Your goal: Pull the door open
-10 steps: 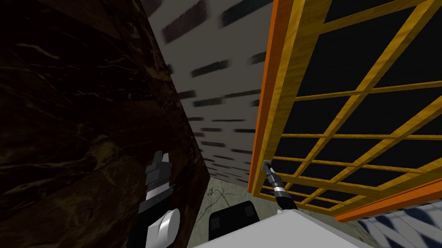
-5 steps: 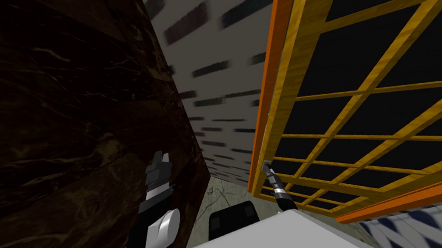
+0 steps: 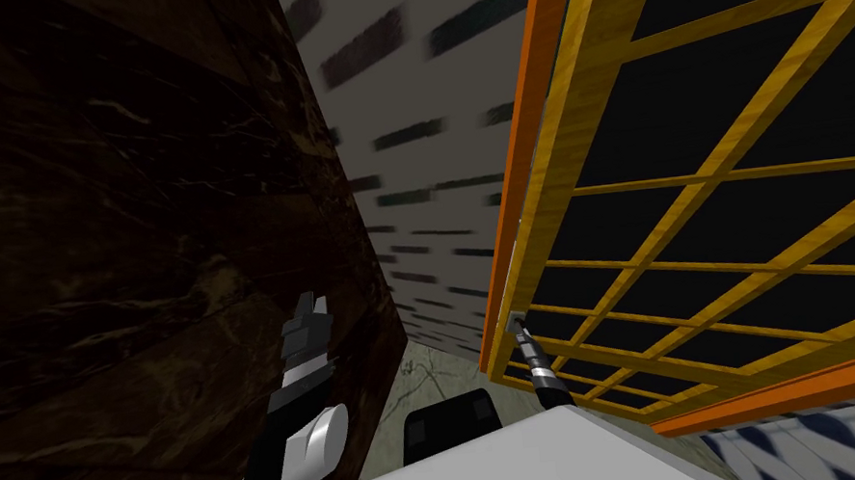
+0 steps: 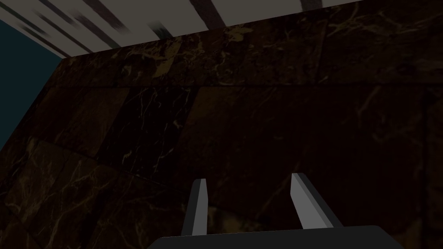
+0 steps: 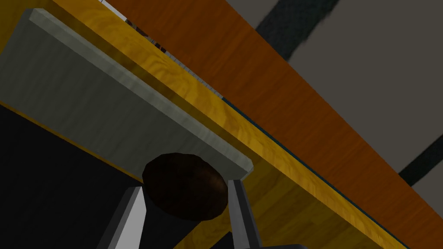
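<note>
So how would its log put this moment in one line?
right end effector: shut on dark brown round knob | knob: on grey plate of yellow lattice door | left end effector: open, facing dark marbled wall

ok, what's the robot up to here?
The right gripper is shut on the dark brown round knob of the yellow wooden lattice door. Its fingers press the knob's sides, just off the grey plate behind it. The door's edge lies close along the orange frame, so it looks barely opened, if at all. The left gripper hangs open and idle, facing the dark marbled wall.
</note>
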Robot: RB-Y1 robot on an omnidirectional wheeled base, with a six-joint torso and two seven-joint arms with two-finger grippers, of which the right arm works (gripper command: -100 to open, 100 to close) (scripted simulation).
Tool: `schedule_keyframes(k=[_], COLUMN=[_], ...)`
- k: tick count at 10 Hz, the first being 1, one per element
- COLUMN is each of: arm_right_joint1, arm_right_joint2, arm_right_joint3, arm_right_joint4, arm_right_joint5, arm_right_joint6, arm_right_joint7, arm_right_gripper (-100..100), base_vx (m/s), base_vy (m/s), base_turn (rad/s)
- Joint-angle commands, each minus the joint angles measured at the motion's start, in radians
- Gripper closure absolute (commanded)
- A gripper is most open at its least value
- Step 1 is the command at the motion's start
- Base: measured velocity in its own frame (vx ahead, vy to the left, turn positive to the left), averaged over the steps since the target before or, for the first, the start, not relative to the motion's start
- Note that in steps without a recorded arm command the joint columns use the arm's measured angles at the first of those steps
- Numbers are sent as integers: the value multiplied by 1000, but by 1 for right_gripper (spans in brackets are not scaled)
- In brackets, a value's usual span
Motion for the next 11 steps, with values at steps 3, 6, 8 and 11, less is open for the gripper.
schedule_keyframes(k=[3,6,8,11], arm_right_joint1=[14,40,58,79], arm_right_joint2=[1,1,0,-2], arm_right_joint3=[13,15,17,19], arm_right_joint4=[-9,-27,-40,-54], arm_right_joint5=[-14,13,30,51], arm_right_joint6=[-7,-13,-17,-21], arm_right_joint7=[-89,9,68,139], arm_right_gripper=[100,-100,-100,-100], base_vx=[-17,4,5,-2], base_vy=[-7,28,39,20], base_turn=[29,-55,-48,-49])
